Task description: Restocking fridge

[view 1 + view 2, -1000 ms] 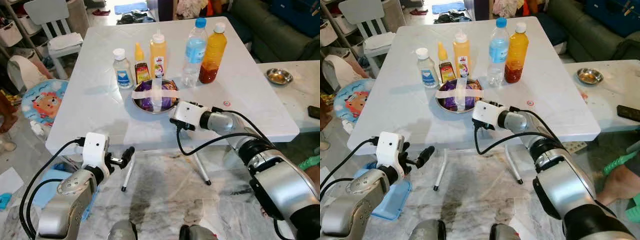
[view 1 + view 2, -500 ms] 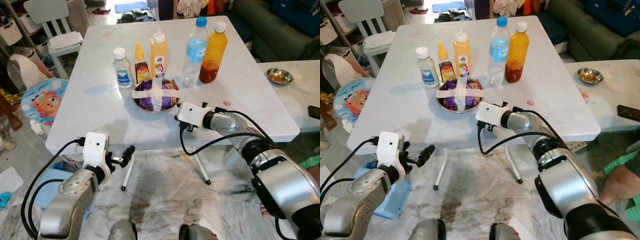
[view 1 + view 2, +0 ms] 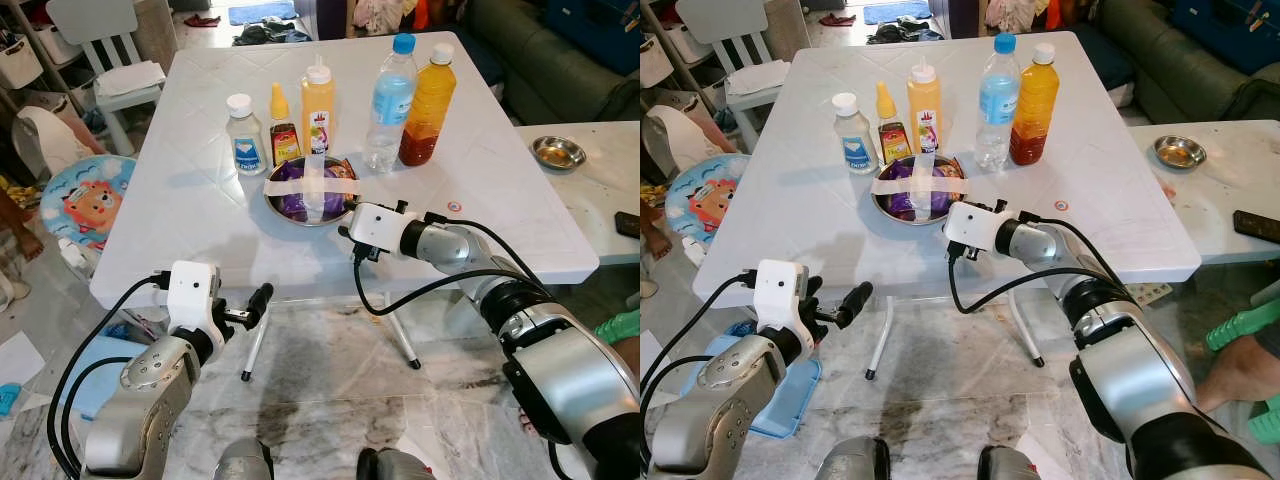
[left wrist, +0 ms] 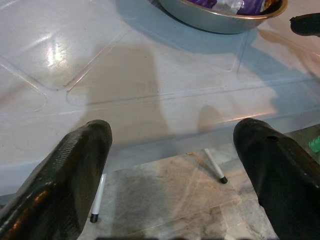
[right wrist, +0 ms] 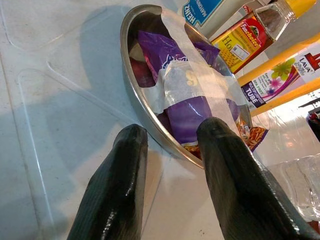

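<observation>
Looking down from the head views, the white plastic folding table [image 3: 480, 190] carries a round steel bowl of purple snack packets crossed with white tape [image 3: 310, 190], and the right gripper [image 3: 345, 222] sits right at its near rim. Behind the bowl stands a row: a small clear white-capped bottle [image 3: 243, 137], a little yellow-capped sauce bottle [image 3: 283, 128], a tall yellow squeeze bottle [image 3: 317, 106], a clear blue-capped water bottle [image 3: 388, 103] and an orange bottle with dark red sediment [image 3: 422, 104]. The left gripper [image 3: 258, 297] hovers at the table's front edge, well apart from the bowl.

Over to the left wrist view: the two black fingers [image 4: 65, 175] are spread wide, the table edge between them, the bowl up ahead near the far side.

Right wrist view now: the fingers [image 5: 117, 180] are parted, straddling the bowl's rim, one outside on the table, the other over the taped packets. Whether they touch the rim I cannot tell.
</observation>
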Robot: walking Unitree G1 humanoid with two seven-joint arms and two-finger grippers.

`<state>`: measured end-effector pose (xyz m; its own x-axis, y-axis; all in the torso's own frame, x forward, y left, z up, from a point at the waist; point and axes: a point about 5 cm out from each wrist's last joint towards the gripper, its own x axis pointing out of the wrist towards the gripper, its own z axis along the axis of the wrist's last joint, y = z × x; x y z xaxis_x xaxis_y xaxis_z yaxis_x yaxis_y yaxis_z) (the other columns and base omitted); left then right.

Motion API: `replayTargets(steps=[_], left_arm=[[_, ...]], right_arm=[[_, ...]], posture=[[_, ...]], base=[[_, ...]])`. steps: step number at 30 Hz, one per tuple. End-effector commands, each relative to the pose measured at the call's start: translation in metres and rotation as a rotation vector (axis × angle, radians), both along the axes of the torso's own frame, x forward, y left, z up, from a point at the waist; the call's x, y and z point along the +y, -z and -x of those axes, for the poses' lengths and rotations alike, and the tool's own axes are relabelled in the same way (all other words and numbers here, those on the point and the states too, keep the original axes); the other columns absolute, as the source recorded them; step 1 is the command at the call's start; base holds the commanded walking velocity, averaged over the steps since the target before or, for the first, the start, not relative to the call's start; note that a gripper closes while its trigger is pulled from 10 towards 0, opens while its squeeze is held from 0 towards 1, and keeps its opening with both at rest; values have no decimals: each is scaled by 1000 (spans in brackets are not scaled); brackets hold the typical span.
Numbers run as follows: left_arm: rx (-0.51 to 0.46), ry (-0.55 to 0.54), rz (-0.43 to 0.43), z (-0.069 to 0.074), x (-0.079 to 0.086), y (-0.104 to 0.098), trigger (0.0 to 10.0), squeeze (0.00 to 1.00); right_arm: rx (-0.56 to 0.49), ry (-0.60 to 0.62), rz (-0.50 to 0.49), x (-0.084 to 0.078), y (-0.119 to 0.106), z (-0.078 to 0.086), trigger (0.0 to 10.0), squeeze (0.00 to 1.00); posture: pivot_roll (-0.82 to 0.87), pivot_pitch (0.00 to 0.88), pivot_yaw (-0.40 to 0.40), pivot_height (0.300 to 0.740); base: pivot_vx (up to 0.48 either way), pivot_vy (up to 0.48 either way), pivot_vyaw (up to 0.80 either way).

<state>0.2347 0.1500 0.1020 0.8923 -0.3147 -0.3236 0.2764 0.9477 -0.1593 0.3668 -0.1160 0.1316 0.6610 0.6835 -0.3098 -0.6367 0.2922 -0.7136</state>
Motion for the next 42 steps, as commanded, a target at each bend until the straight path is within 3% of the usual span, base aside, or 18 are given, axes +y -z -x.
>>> replayTargets(steps=[1, 15, 16, 17, 18, 19, 26, 30, 42], left_arm=[[-9, -14, -3, -1, 3, -2, 10000, 0], [-16, -20, 2, -1, 3, -2, 10000, 0], [-122, -94, 20, -12, 3, -9, 10000, 0], [-199, -153, 34, -20, 4, -14, 10000, 0], [-249, -192, 43, -24, 5, -18, 10000, 0], [-274, -212, 48, -26, 5, -20, 10000, 0], [-284, -218, 55, -28, 4, -22, 10000, 0], [-321, -234, 62, -31, 3, -20, 10000, 0], [-357, -252, 41, -33, 6, -20, 10000, 0]], right_arm=[[-15, -9, -11, 1, -4, 0, 10000, 0], [-29, -14, -29, 2, -4, 1, 10000, 16], [-109, 115, -316, 8, -7, 14, 10000, 0], [-156, 241, -527, 3, -13, 28, 10000, 361], [-182, 336, -661, -5, -18, 39, 10000, 361], [-193, 384, -725, -10, -20, 46, 10000, 1000], [-196, 376, -742, -7, -22, 46, 10000, 1000], [-176, 430, -745, -9, -30, 59, 10000, 1000], [-137, 462, -756, -6, -26, 69, 10000, 1000]], posture=[[143, 47, 29, 740], [139, 44, 27, 740], [3, 0, -8, 740], [6, 0, -10, 740], [6, 0, -10, 740], [7, 0, -10, 740], [3, 0, -10, 740], [2, 0, -10, 740], [2, 0, -5, 740]], base=[[0, 0, 0], [0, 0, 0], [0, 0, 0], [0, 0, 0], [0, 0, 0], [0, 0, 0], [0, 0, 0], [0, 0, 0], [0, 0, 0]])
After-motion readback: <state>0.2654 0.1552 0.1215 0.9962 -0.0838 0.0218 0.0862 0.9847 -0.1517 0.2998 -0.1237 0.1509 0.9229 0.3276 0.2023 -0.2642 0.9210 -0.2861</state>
